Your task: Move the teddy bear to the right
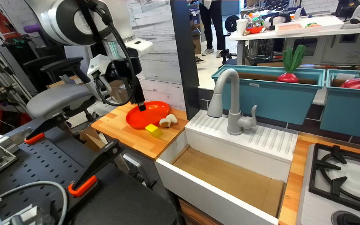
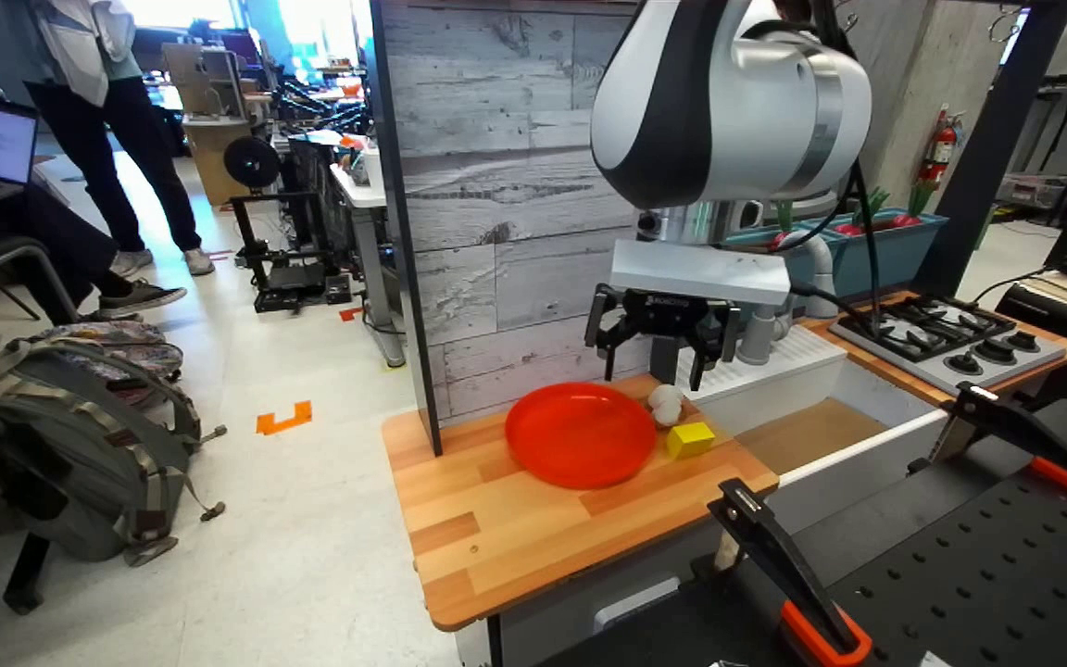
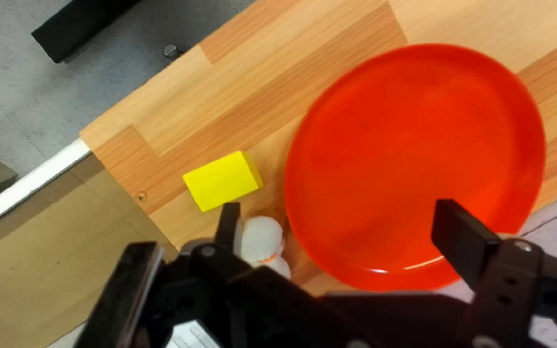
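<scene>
Find small cream-white, lumpy soft teddy bear (image 3: 261, 239) on light wood-strip bench (image 2: 506, 547), between shallow round red-orange plate (image 2: 580, 435) and white, brown-floored sink (image 1: 205, 198). Place bear just beside plate rim; touching or apart, cannot tell. Cannot make out face or limbs. In wrist view, lose lower part of bear behind black two-fingered hand (image 3: 341, 220); pick up thin orange-red line (image 3: 269, 259) between rounded lumps there only. In an exterior view, pick up brownish patch (image 1: 164, 123) on nearer lump.

Near bear, note yellow rectangular block (image 3: 223, 181). Read clear gap between block and plate in wrist view; lose that gap in an exterior view.

Log hand as released, with wide space between fingers (image 2: 698, 369), above bench. From an exterior view, catch only narrow side of hand, drawn across plate; cannot judge height there. In wrist view, lose slice of plate rim behind a finger.

Follow hand up to white-and-black arm (image 2: 728, 111), cut off by frame top in both exterior views.

Past bench, note curved grey tap (image 1: 234, 93), clear in an exterior view, otherwise partly hidden behind hand and arm. Get steel gas hob (image 2: 927, 359) complete in an exterior view, not in both. Behind sink, note teal planter (image 1: 270, 100) with red, green-leaved radish (image 1: 287, 77). Farther out, in an exterior view only, see grey-green backpack (image 2: 80, 445) on pale floor (image 2: 293, 519).
</scene>
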Motion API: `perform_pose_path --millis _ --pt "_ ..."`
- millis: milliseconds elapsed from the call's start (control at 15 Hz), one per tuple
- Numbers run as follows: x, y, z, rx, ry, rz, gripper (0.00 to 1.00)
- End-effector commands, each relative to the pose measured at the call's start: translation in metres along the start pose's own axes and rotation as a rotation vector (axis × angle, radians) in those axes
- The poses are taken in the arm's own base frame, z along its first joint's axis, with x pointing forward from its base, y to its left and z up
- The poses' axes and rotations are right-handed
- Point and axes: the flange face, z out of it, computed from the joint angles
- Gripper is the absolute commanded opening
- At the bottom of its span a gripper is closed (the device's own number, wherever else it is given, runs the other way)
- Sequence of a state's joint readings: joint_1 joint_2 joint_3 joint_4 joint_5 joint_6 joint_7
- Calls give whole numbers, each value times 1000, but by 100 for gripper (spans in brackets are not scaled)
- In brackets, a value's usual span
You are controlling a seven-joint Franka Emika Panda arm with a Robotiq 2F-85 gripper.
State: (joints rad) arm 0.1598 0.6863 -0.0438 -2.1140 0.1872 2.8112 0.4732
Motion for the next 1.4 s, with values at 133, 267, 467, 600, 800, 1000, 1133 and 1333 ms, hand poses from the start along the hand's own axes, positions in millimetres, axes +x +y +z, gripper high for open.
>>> perform_pose_path --millis 133,267,467,600,800,1000,1133,1333 --pt "-18 21 -7 -88 -79 -12 100" --pt "-17 29 2 -123 -103 -6 100" --pt "-13 36 12 -159 -113 3 100" --pt "-8 38 21 -153 -92 58 100" --pt "-6 41 31 -149 -84 132 100" --pt "-5 47 40 -116 -74 232 100" --pt "-3 53 42 -84 -61 313 100" --pt "-3 58 40 -35 -64 410 100"
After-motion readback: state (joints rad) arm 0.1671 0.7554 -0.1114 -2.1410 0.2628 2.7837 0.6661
